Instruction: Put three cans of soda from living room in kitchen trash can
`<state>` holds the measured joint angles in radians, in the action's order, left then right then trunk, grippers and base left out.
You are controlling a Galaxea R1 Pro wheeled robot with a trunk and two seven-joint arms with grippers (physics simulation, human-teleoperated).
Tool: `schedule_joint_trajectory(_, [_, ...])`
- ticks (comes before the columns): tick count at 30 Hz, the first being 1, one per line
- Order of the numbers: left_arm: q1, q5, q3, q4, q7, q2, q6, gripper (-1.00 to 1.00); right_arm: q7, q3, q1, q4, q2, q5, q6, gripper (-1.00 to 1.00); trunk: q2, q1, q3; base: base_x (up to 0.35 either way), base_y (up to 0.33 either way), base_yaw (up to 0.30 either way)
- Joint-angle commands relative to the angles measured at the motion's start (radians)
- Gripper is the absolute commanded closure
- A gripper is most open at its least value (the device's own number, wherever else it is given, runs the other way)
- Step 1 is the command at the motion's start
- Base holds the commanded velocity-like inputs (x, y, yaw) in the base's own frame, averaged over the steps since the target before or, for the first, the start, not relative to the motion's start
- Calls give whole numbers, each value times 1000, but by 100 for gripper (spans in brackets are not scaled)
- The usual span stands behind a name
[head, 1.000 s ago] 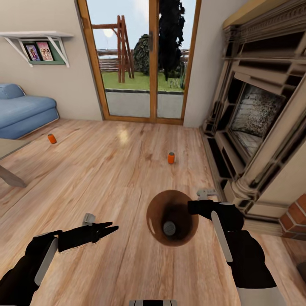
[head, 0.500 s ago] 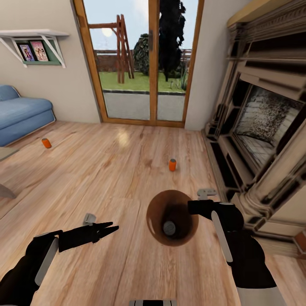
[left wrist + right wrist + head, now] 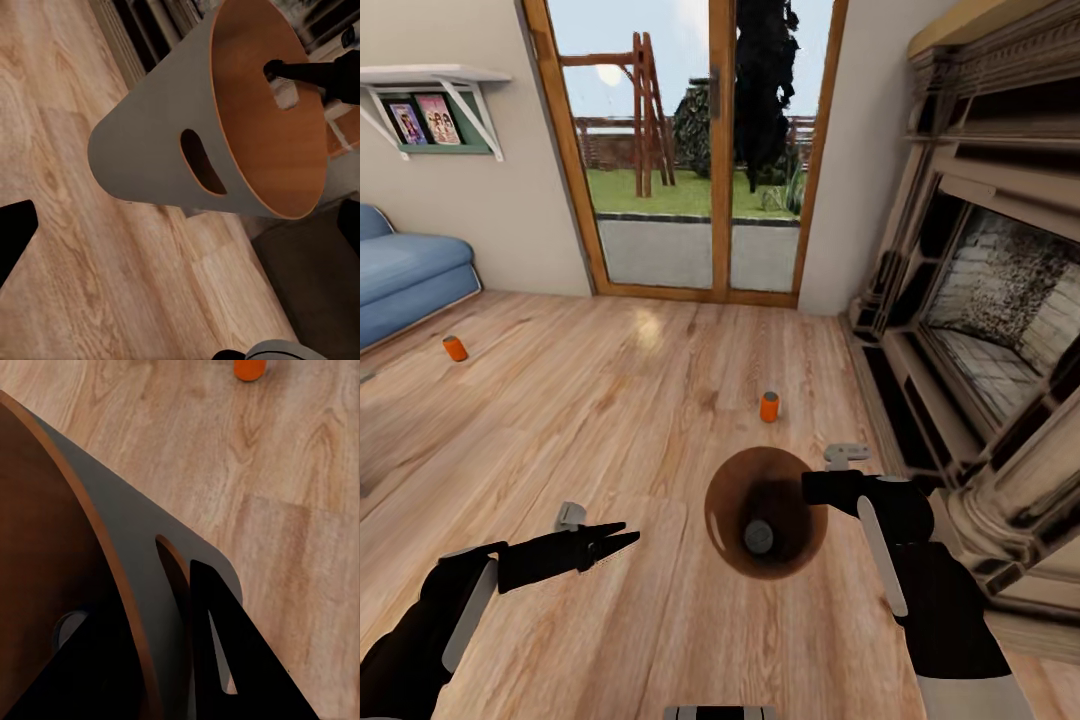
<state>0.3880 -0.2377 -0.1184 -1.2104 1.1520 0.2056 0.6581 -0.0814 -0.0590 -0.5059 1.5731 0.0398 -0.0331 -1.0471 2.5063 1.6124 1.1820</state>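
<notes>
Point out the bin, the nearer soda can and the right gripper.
trash can (image 3: 722,505): head view, left part of its rim.
nearer soda can (image 3: 769,406): head view, orange side, standing on the floor.
right gripper (image 3: 810,487): head view, fingertips clamped on the bin's rim.

The right gripper (image 3: 815,488) grips the rim of the wooden trash can (image 3: 732,500), a soda can (image 3: 759,537) inside; two orange cans (image 3: 769,406) (image 3: 455,348) stand on the floor.

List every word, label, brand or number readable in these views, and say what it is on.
None can be read.
Soda cans on the floor: plain orange, too small for any label.
Framed pictures on the wall shelf: images only, too blurred for text.
Trash can: bare, unmarked.
</notes>
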Motion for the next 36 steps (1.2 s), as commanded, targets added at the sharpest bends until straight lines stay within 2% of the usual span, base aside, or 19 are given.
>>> schedule_joint_trajectory(1, [0, 0, 0, 0, 0, 0, 0, -100, -1, 0, 0, 1, 0, -18, 0, 100, 0, 0, 0, 336, 0, 0])
schedule_joint_trajectory(4, [0, 0, 0, 0, 0, 0, 0, -100, -1, 1, 0, 1, 1, -18, 0, 100, 0, 0, 0, 336, 0, -19])
schedule_joint_trajectory(7, [0, 0, 0, 0, 0, 0, 1, -100, -1, 34, 1, 1, 4, -18, 0, 100, 0, 0, -3, 336, 0, -149])
schedule_joint_trajectory(11, [-1, 0, 0, 0, 0, 0, 1, -100, -1, 52, 1, 1, 5, -18, 0, 100, 0, 0, -7, 336, 0, -192])
schedule_joint_trajectory(36, [-1, 2, 1, -1, 4, 4, 0, -100, -1, 44, 1, 1, 3, -19, 0, 100, 0, 0, -35, 336, 20, -189])
